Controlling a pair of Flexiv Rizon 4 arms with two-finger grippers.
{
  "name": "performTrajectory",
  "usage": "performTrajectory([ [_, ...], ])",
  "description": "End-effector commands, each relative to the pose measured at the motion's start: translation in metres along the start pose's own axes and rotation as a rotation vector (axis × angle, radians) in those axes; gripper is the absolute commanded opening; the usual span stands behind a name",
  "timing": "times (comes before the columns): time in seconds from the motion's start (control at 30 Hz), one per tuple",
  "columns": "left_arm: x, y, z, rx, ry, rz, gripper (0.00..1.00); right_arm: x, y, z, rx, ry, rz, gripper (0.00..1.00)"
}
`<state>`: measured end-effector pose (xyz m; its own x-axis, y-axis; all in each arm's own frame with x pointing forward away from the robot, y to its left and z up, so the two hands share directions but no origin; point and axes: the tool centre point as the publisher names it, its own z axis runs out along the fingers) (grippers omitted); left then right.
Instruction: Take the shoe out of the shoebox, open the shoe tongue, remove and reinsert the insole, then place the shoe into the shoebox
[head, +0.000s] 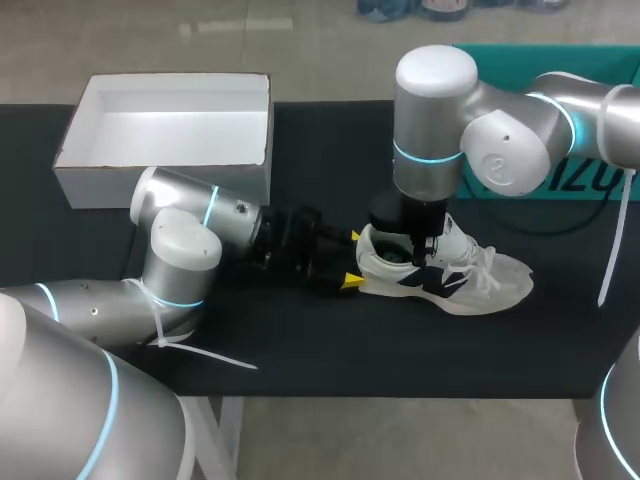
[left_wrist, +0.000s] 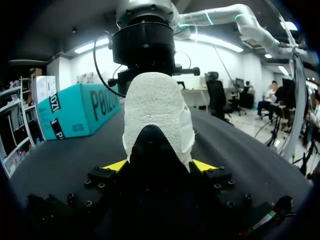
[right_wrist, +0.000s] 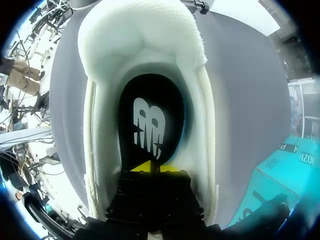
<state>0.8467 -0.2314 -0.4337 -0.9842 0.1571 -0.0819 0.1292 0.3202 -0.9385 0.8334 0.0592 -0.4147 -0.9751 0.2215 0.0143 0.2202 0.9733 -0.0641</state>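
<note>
Left gripper (head: 352, 260) sits low on the bench (head: 330, 345), closed on the heel of the white sneaker (head: 455, 278). One yellow tip presses each side of the heel counter, so the shoe is pinned upright on its sole. The sneaker's long axis runs across the bench, with the heel toward my left arm and the toe pointing away toward my right side.

Right gripper (right_wrist: 152, 168) comes straight down from above into the shoe's mouth. Its two yellow tips are drawn together and rest on the black insole (right_wrist: 149, 125) where the heel part gives way to the midfoot. The right wrist view does not show whether any of the insole is pinched between them. The insole lies flat in the shoe, its heel end rounded against the padded collar and its length following the shoe's own axis.

This looks like the insole step, and I cannot say whether it is lifting out or seating back. Either way, the move turns on the insole being directly under the right gripper while the left holds the heel against the pull or push.

Farther off, the open white shoebox (head: 160, 187) stands empty behind my left arm. It is well apart from the sneaker and nearer the left arm than the right.
</note>
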Motion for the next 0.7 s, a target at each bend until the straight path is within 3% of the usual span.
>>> performTrajectory([
  [0.03,-0.001,0.001,0.004,-0.002,0.001,0.001,0.00,0.008,0.000,0.045,-0.004,-0.010,0.001,0.00],
  [0.7,-0.001,0.001,0.004,-0.002,0.001,0.001,0.00,0.001,0.004,-0.005,-0.066,-0.028,-0.028,0.00],
])
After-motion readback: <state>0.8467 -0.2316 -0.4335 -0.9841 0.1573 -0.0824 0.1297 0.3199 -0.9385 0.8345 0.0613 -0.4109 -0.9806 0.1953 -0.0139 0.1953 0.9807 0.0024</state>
